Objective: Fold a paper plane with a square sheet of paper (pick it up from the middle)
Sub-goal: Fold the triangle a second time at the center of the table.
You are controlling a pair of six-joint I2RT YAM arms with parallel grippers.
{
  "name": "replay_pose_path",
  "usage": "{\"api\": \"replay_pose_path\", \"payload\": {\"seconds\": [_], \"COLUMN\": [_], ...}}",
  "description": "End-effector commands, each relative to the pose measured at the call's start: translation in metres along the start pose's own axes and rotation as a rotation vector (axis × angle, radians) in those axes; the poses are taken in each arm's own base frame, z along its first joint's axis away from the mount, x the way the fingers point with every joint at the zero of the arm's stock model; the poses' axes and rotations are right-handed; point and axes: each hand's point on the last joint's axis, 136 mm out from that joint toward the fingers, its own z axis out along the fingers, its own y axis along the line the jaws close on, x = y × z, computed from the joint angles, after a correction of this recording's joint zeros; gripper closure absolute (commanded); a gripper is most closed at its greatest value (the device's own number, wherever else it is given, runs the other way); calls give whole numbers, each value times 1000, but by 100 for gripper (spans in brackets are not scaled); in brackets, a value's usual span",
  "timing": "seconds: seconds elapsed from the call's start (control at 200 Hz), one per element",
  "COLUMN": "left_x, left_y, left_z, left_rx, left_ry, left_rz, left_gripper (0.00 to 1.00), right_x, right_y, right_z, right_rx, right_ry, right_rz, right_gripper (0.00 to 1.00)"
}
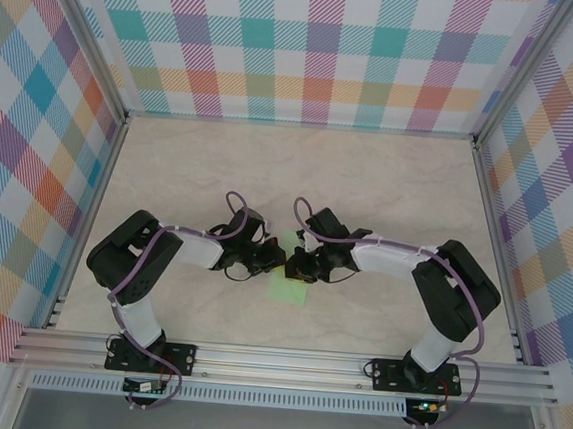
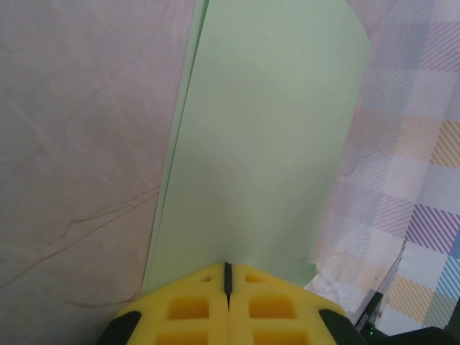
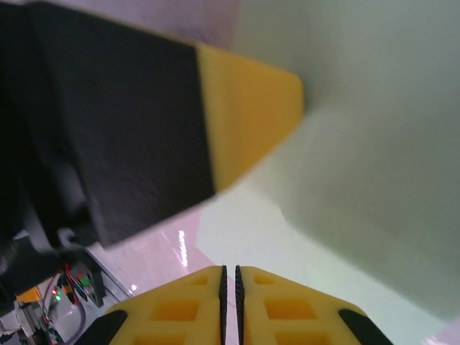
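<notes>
At the left gripper [image 2: 227,264], the yellow fingers are pressed together with the pale green paper [image 2: 266,144] pinched at their tips. The paper runs straight ahead of the fingers. A second layer shows along its left edge, so it is folded over. The table [image 2: 79,144] lies to its left, and its right edge overlaps the checked wall's reflection in the table.

At the right gripper [image 3: 230,267], the fingers nearly touch, with a thin pale strip between the pads. They are slightly open at the paper's near edge. The paper spreads ahead and to the right. The left gripper's yellow-tipped finger [image 3: 244,115] sits just ahead, up and left, against the paper.

From overhead, both grippers meet mid-table, and the paper [image 1: 288,289] shows just under them on the base side.
</notes>
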Motion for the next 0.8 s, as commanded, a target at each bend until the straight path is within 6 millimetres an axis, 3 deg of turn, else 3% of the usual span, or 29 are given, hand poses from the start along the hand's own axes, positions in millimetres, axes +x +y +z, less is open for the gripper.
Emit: {"api": "replay_pose_path", "payload": {"seconds": [0.0,0.13,0.315,0.8], "left_x": [11,11,10,6], "left_y": [40,38,39,45], "left_z": [5,5,4,1], "left_rx": [-137,-132,-139,-170], "left_ry": [5,6,1,-33], "left_rz": [-33,-33,-35,-60], "left_gripper": [100,100,100,100], "right_x": [-12,-15,2,26], "right_y": [2,-17,-40,-50], "right_z": [14,25,39,24], "right_rx": [-11,54,74,90], "right_ry": [1,-6,37,57], "right_rz": [44,78,119,113], "right_gripper": [88,89,89,88]}}
